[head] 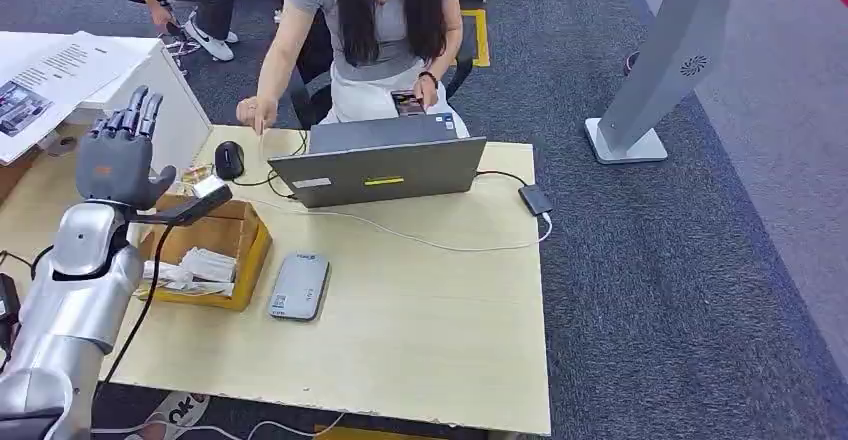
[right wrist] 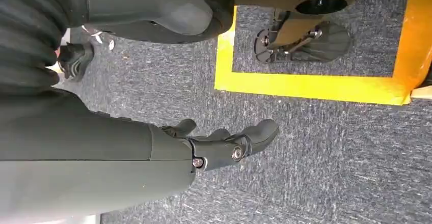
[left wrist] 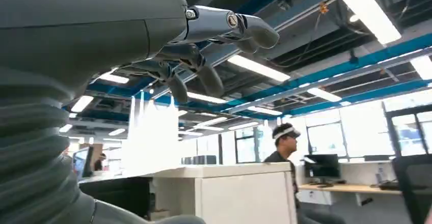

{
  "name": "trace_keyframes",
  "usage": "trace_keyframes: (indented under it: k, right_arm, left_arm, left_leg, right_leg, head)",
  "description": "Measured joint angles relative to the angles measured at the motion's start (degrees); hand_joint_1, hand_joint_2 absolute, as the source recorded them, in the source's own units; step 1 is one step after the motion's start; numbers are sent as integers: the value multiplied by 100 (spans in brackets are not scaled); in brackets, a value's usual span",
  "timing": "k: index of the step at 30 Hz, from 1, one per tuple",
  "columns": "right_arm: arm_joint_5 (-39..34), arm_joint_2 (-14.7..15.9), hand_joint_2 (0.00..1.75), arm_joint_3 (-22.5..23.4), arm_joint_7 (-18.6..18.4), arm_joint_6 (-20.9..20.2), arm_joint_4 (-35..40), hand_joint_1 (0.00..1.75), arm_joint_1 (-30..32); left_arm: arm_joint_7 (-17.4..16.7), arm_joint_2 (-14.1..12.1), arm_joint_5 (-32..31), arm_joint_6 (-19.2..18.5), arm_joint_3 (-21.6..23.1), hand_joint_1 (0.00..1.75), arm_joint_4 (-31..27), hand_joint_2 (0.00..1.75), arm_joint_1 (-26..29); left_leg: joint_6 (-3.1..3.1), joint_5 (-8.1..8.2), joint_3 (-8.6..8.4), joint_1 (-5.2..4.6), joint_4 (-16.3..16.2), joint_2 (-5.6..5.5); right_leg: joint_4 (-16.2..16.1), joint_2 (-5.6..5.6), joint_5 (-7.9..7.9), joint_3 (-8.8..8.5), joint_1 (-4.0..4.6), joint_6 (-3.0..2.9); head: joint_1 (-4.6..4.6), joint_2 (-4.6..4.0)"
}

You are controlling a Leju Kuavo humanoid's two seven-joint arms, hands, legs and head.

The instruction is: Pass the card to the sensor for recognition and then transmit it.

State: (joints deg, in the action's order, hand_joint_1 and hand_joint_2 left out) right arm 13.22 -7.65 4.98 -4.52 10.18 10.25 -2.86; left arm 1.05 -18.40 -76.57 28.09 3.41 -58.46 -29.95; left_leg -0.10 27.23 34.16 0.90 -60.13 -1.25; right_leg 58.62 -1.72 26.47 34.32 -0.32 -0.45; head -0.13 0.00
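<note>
Left hand (head: 117, 156) raised upright above the left end of the wooden table (head: 420, 320), fingers (head: 135, 115) extended upward and slightly apart, thumb out to the side, palm empty. Silver forearm rising from the lower left corner of the head view. Seen from the left wrist, same hand (left wrist: 204, 51) with fingers loosely bent, nothing between them, office ceiling lights behind.

Right hand (right wrist: 224, 142) hanging low over grey carpet beside yellow floor tape (right wrist: 311, 86), fingers partly curled, holding nothing.

White wrapped packets lying in the open cardboard box (head: 245, 245), just below and in front of the raised left hand, not touched by it. Grey card reader (head: 299, 285) flat on the table just right of the box. Laptop (head: 385, 168) behind, a seated person (head: 375, 20) at it.
</note>
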Motion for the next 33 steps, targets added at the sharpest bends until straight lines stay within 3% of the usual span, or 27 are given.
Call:
trace_keyframes:
  k: [9, 15, 23, 27, 30, 33]
  right_arm:
    - [-63, -13, 175, 155, 46, 46, 0, 0, 12]
    - [-194, -57, 175, 378, 83, 175, 0, 0, 65]
    - [-295, -92, 175, 603, 170, 225, 0, 0, 102]
    - [-293, -101, 175, 669, 179, 243, 0, 0, 101]
    - [-293, -101, 175, 697, 199, 247, 0, 0, 101]
    - [-295, -103, 175, 732, 223, 241, 0, 0, 101]
  left_arm:
    - [208, 151, 225, 24, 2, 0, -1381, 175, 1027]
    - [236, 325, -15, 312, 46, 0, -3116, 175, 2825]
    - [151, 365, -316, 588, 133, 0, -4487, 175, 4594]
    - [31, 339, -459, 581, 175, 0, -4845, 175, 5115]
    - [-109, 328, -470, 426, 214, 0, -4974, 175, 5235]
    - [-416, 242, -397, -97, 240, 0, -4995, 175, 5317]
  left_leg:
    - [1, 3, 1, -2, 0, 4]
    - [6, 28, -3, -4, 0, 41]
    - [16, 42, 3, -3, 0, 33]
    - [17, 41, 5, -3, 0, 15]
    - [17, 41, 5, -3, 1, 14]
    - [17, 40, 2, -3, 1, 15]
  right_leg:
    - [-1, -5, 1, 0, -1, 0]
    - [-5, -35, 8, 11, -3, 3]
    - [-5, -28, 29, 9, -3, 8]
    - [-5, -12, 31, 7, -3, 10]
    - [-4, -7, 30, 1, -2, 9]
    - [-4, -8, 30, -2, -2, 8]
  head:
    - [0, 0]
    - [0, 0]
    - [2, 0]
    - [2, 0]
    - [0, 0]
    - [0, 0]
